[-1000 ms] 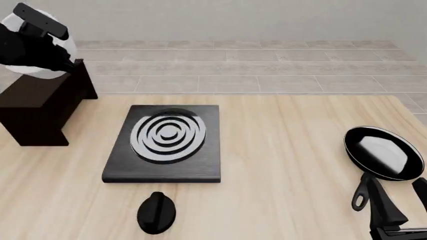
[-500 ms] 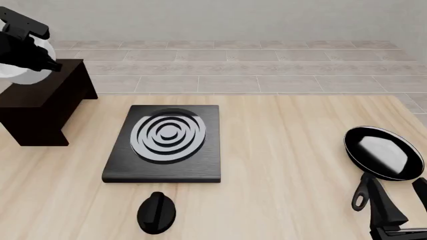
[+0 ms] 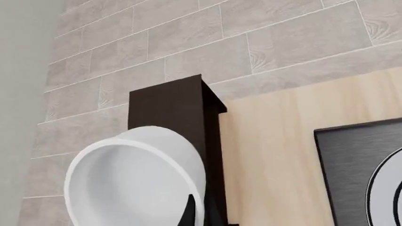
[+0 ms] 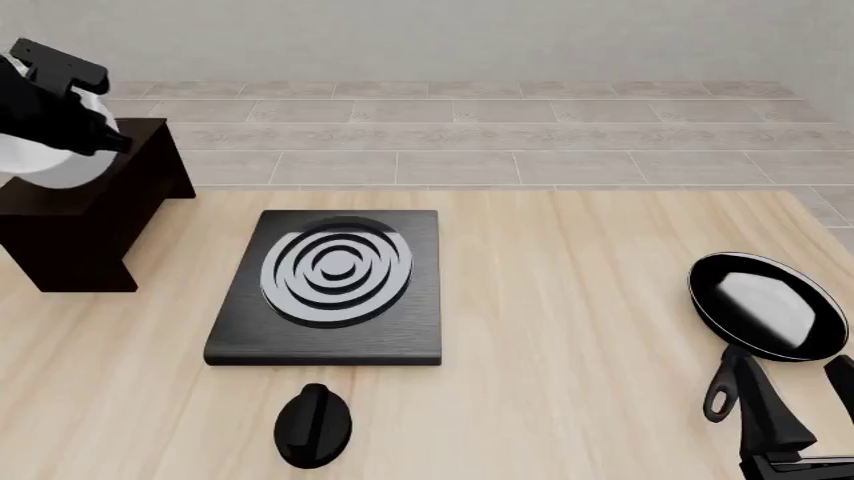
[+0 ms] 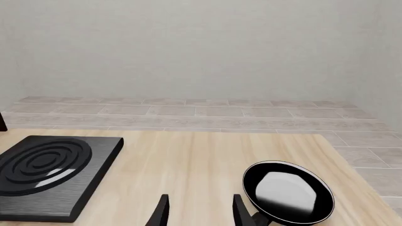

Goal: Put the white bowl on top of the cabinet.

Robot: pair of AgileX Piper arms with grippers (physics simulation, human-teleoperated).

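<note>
White glossy deep bowl (image 4: 38,160), upper left, is pinched by the left gripper (image 4: 74,120) above the dark brown boxy cabinet (image 4: 94,215); right gripper (image 5: 199,211) fingers are spread.

Left arm (image 4: 54,95) raised, right fingers (image 5: 162,212) parted

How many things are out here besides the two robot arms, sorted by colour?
White: 1, the white bowl
Dark brown: 1, the cabinet
Black: 3, the stove slab, the frying pan and the knob
Total: 5
</note>
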